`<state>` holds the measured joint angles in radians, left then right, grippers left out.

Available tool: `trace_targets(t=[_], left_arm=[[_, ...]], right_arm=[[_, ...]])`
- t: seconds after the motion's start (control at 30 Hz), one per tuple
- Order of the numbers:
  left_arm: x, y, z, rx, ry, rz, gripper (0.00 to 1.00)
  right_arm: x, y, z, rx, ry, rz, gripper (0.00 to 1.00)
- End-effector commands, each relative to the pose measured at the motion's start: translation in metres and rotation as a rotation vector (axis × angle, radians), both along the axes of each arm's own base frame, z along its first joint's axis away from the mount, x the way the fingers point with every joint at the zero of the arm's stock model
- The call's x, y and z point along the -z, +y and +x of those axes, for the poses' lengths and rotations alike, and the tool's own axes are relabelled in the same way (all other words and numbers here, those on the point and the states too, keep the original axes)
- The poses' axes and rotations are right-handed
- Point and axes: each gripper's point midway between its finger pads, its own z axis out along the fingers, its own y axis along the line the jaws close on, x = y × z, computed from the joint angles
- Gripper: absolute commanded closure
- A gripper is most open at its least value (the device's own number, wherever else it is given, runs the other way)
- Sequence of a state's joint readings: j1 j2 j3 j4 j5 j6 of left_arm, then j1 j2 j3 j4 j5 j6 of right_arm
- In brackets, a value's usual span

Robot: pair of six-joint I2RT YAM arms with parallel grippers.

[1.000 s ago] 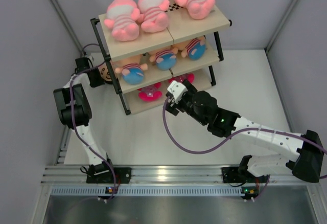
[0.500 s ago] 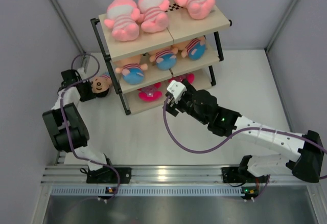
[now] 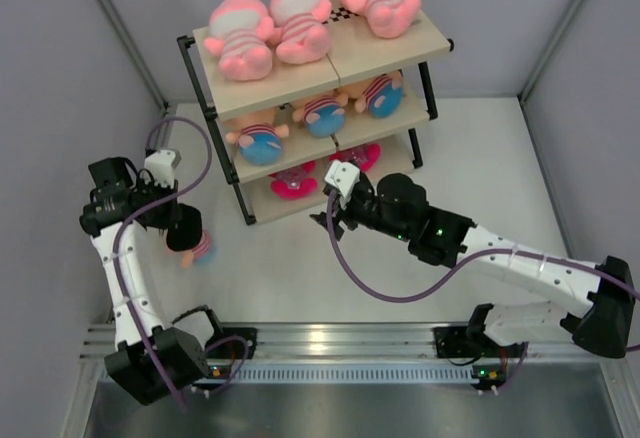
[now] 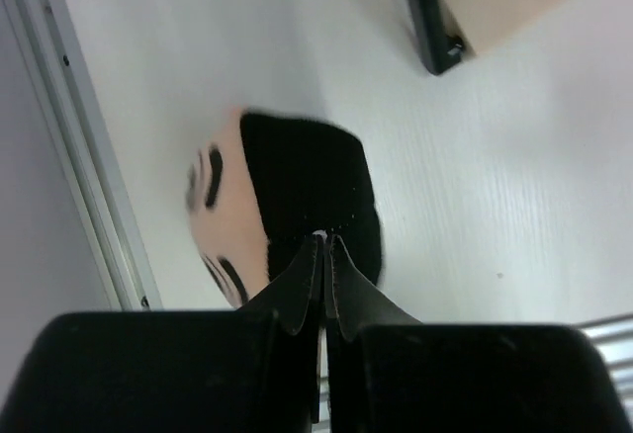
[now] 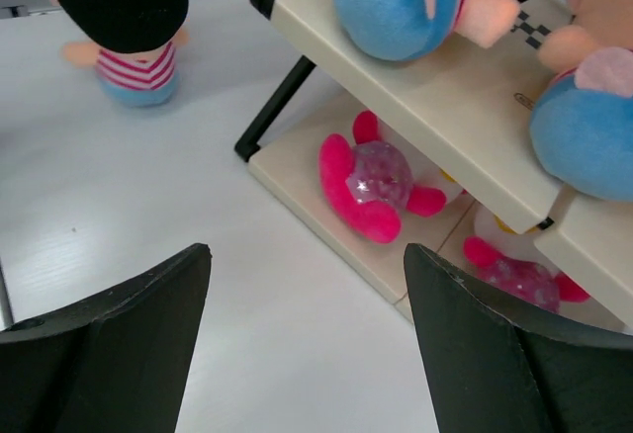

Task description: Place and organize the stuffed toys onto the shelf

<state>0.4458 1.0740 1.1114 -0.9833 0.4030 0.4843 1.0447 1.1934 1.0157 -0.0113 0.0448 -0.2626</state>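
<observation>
far left, the left gripper [image 3: 183,226] has its jaws pressed together on the black hair of a boy doll [image 3: 193,245]. the doll hangs under it over the white table [image 3: 280,268], well apart from the shelf [image 3: 370,58]. i cannot tell whether the doll's base touches the table. in the left wrist view the fingertips [image 4: 315,255] meet in the hair, the peach face is turned toward the aluminium rail [image 4: 74,156], and a black frame foot [image 4: 435,38] shows at the top.

on the shelf's top board three pink dolls [image 3: 300,20] lie side by side, partly covering the checkered strip [image 3: 345,16]. the middle board is filled across by three more boy toys [image 3: 322,113], blue bottoms outward. the bottom board carries two bright pink toys [image 5: 381,181] with glittery bellies. small dark print [image 5: 527,100] on a board edge is too small to read.

the right gripper [image 3: 330,220] sits just in front of the bottom board, jaws wide apart with nothing between them. a purple cable [image 3: 370,283] loops below its arm.
</observation>
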Motion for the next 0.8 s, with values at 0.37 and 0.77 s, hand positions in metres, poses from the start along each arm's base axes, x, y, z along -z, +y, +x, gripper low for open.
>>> trace_targets(t=[0.37, 0.77], left_arm=[[-0.074, -0.088, -0.078, 0.425, -0.089, -0.094, 1.00], [-0.123, -0.118, -0.077, 0.550, -0.254, -0.131, 1.00]], right_arm=[[-0.021, 0.032, -0.066, -0.354, 0.084, 0.173, 0.21], [-0.028, 0.110, -0.063, -0.392, 0.020, 0.277, 0.16]])
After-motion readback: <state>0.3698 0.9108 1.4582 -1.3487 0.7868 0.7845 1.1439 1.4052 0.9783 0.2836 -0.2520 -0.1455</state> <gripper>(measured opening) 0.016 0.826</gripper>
